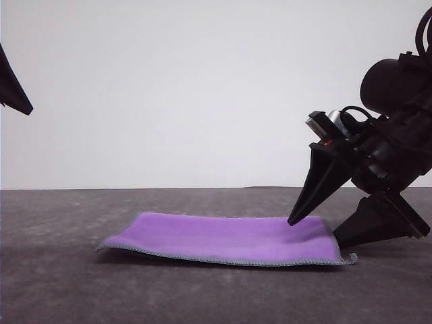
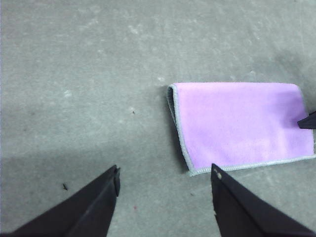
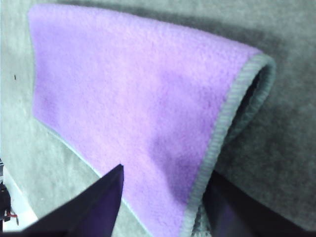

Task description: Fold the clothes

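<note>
We see the cloth point(image 1: 226, 238) lying folded on the grey table point(image 1: 61, 283), purple face up (grey stitched edging along its near edge). The right claw point(image 1: 317, 233) is released, one finger over the cloth's right end, the other beside it. The left claw point(image 2: 165, 177) hovers released, apart from the cloth.

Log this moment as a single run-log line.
cloth: folded, purple up, flat on table | right end effector: open, straddling cloth's right edge | left end effector: open, raised, clear
</note>
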Action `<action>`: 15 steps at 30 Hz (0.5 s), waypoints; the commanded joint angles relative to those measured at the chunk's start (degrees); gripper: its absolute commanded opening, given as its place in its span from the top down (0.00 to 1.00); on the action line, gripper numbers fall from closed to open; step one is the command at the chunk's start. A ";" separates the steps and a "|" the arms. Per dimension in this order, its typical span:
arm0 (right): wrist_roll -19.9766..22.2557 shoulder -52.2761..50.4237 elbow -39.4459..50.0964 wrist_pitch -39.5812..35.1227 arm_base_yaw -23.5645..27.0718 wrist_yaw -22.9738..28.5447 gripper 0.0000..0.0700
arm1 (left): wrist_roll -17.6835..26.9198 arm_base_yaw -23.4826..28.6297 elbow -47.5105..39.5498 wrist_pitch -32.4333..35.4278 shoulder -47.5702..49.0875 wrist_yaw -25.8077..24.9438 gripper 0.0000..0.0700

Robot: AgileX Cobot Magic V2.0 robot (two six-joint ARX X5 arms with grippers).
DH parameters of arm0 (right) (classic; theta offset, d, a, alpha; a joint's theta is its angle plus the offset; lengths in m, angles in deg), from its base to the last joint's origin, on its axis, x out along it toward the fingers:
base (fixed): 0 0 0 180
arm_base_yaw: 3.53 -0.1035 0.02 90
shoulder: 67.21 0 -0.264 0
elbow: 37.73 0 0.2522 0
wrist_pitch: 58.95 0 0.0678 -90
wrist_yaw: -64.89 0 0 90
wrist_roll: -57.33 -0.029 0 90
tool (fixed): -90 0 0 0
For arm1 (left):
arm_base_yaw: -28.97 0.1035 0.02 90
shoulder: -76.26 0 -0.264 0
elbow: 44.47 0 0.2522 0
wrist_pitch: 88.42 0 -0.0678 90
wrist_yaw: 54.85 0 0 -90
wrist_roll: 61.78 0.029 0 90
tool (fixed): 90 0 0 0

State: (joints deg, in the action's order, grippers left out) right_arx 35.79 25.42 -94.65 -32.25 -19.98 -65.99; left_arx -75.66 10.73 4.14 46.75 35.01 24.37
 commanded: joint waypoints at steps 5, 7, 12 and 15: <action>-0.51 1.89 -0.26 -0.17 -0.08 3.89 1.00 | -0.77 -0.15 0.33 0.46 -0.28 0.00 0.50; -0.53 1.89 -0.29 -0.53 -0.01 3.84 1.00 | -0.77 -0.15 0.33 0.46 -0.28 0.00 0.50; -0.56 1.20 -0.87 -0.85 -0.01 3.49 1.00 | -0.77 -0.15 0.33 0.47 -0.28 0.00 0.50; -0.57 -0.31 -1.76 -0.51 -0.27 3.23 1.00 | -0.75 -0.15 0.33 0.47 -0.28 0.00 0.50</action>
State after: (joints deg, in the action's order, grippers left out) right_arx 35.70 25.50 -94.94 -32.16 -19.98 -62.64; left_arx -76.26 10.73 4.14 46.74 35.01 24.37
